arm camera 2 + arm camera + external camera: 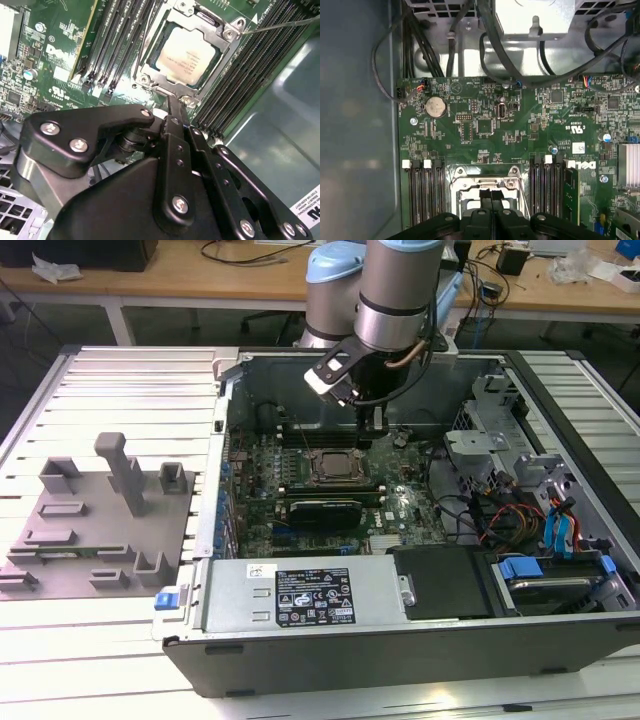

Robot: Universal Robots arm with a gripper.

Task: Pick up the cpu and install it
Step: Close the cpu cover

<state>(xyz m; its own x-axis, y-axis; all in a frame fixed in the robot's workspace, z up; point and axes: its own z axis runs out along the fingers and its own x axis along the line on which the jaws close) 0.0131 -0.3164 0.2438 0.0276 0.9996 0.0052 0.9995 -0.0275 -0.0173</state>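
Observation:
The cpu (334, 466), a small square chip with a pale metal top, lies flat in the motherboard socket inside the open computer case (400, 650). In the second wrist view the cpu (187, 54) sits inside the socket's metal frame (150, 70). My gripper (375, 428) hangs just above the board, beside the socket toward the drive bays. Its black fingers are pressed together with nothing between them in both wrist views, where the gripper (172, 101) (491, 194) points at the socket's edge.
Memory slots (425, 190) flank the socket. Cables (420, 45) run along the case's back wall. Drive bays and coloured wires (540, 530) fill the exterior view's right. A grey fixture plate with upright posts (100, 530) lies outside the case at the exterior view's left.

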